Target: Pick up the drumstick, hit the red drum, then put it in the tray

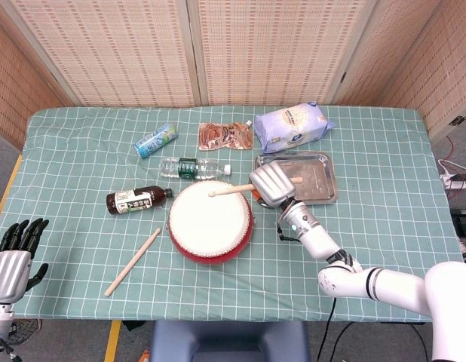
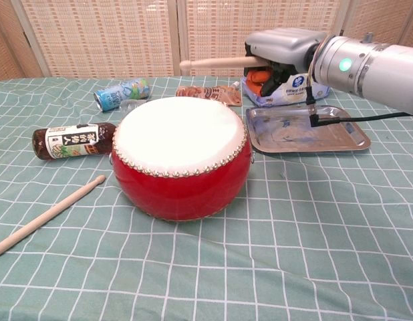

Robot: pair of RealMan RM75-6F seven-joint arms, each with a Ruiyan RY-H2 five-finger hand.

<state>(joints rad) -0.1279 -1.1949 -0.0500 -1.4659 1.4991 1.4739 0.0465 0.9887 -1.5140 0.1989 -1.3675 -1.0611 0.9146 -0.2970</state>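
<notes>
Two drumsticks show here, and only one is mine to hold. Nearest me, a bare wooden spare drumstick [image 2: 43, 217] lies slantwise on the green checked tablecloth [image 2: 313, 234], well apart from my hands. My left hand [image 1: 13, 253] hangs off the near left table edge, its dark fingers spread and holding nothing.

Just beyond the spare stick sits the red drum [image 2: 182, 157], a squat round barrel with glossy red sides, a ring of studs along the rim and a smooth cream skin on top. A brown glass bottle [image 2: 71, 141] with a printed label lies on its side to the left of the drum.

Above the tray's left edge my right hand [image 2: 281, 50], a grey metal-backed shell, grips the drumstick [image 2: 216, 63]. The smooth pale shaft juts level toward my left, clear of the skin, its rounded tip over the far rim.

Right of the drum lies the tray [image 2: 347, 137], shallow, rectangular, shiny steel with a raised lip. Farther back rest a clear water bottle [image 1: 194, 167], a blue-green can [image 2: 121, 93] on its side, a crinkled brown pouch [image 1: 226, 136] and a puffy white and blue bag [image 1: 292, 126].
</notes>
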